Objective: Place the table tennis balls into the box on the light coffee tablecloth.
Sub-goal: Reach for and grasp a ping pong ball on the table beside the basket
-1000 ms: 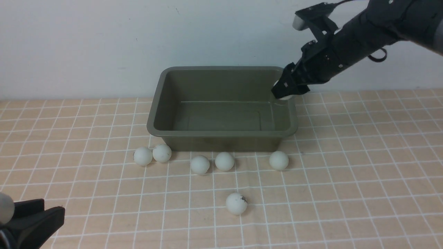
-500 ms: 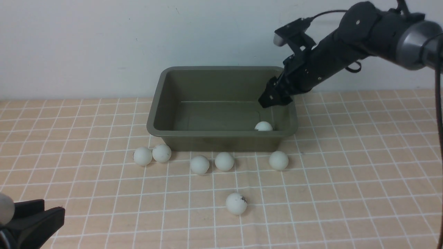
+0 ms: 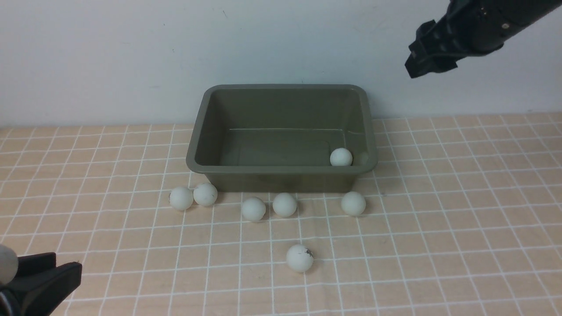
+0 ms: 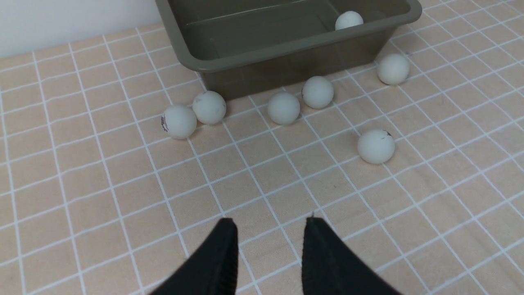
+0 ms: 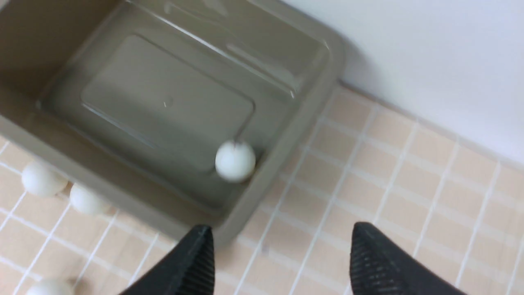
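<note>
While 1 small matte white ball (image 3: 341, 156) lies in the olive-green plastic box (image 3: 281, 169) and 6 wait on the peach-beige gridded cloth (image 3: 439, 219), right tool (image 3: 415, 70) hangs apart, empty; left tool (image 4: 268, 229) likewise. Straddle rightmost ball (image 3: 353, 203) squarely; likely to roll.

I count seven white table tennis balls (image 3: 285, 205): one inside the box (image 3: 281, 180), six on the light coffee tablecloth (image 3: 439, 219). There is one olive-green box and one tablecloth.

One white ball (image 3: 341, 156) inside the olive box (image 3: 272, 169), six others (image 3: 285, 204) on the gridded beige tablecloth (image 3: 439, 219)
</note>
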Controlling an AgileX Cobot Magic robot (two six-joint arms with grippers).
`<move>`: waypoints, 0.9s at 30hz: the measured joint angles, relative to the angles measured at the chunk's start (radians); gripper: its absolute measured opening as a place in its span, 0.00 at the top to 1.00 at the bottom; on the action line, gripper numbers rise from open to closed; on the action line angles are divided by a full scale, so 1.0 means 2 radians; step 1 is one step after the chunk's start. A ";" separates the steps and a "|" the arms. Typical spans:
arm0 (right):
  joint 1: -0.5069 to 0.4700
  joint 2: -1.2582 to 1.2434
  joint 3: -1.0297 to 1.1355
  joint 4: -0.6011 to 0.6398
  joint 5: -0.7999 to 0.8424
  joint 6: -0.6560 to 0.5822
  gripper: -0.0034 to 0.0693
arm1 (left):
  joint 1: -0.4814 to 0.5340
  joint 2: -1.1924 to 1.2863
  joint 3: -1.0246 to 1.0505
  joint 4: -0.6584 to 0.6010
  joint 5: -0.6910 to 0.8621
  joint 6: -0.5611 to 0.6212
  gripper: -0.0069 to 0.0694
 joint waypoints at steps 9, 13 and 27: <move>0.033 -0.120 0.267 0.043 -0.135 0.014 0.39 | 0.000 0.000 0.000 0.000 -0.001 0.000 0.68; 0.072 -0.108 0.342 0.048 -0.207 0.015 0.39 | 0.000 0.000 0.000 0.000 -0.001 0.000 0.68; 0.111 0.069 0.336 0.083 -0.405 0.044 0.39 | 0.000 0.000 0.000 0.000 0.012 -0.001 0.68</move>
